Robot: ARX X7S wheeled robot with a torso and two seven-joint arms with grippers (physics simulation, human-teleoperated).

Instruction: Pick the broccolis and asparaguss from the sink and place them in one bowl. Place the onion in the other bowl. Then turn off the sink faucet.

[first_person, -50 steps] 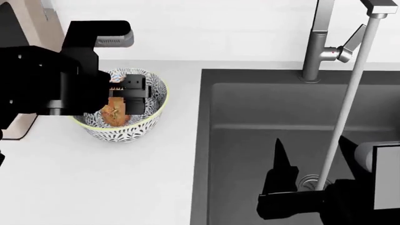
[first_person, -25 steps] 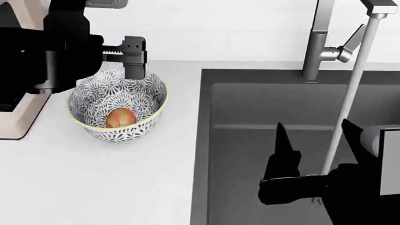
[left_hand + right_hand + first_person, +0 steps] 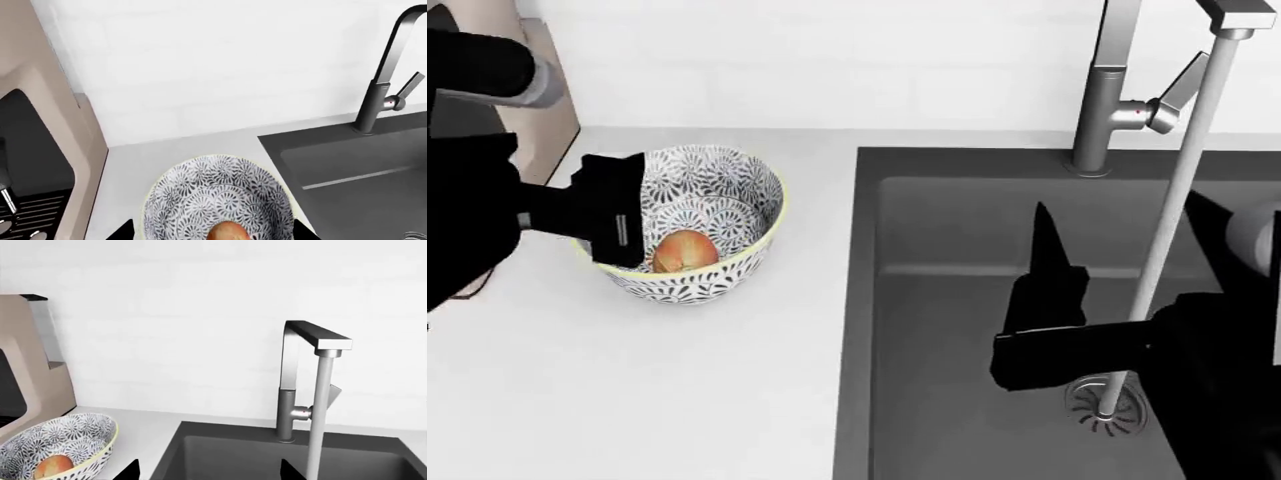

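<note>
The tan-orange onion (image 3: 685, 251) lies inside the whitish patterned bowl (image 3: 741, 175) on the white counter left of the sink. It also shows in the left wrist view (image 3: 227, 232) and the right wrist view (image 3: 53, 466). My left gripper (image 3: 614, 213) is open and empty at the bowl's near left rim. My right gripper (image 3: 1121, 225) is open and empty above the dark grey sink (image 3: 961, 215). The steel faucet (image 3: 1108, 90) stands behind the sink with its lever (image 3: 1177, 92) angled up. Water (image 3: 1174, 200) runs onto the drain (image 3: 1108, 402). The broccoli, the asparagus and the wooden bowl are out of view.
A beige appliance (image 3: 550, 85) stands against the white wall at the far left of the counter, close behind my left arm. It also shows in the left wrist view (image 3: 40, 125). The sink's left edge (image 3: 854, 300) runs just right of the bowl.
My left gripper let go of the onion in the patterned bowl, rose, then drew back to the bowl's left rim. My right gripper moved up and farther back over the sink.
</note>
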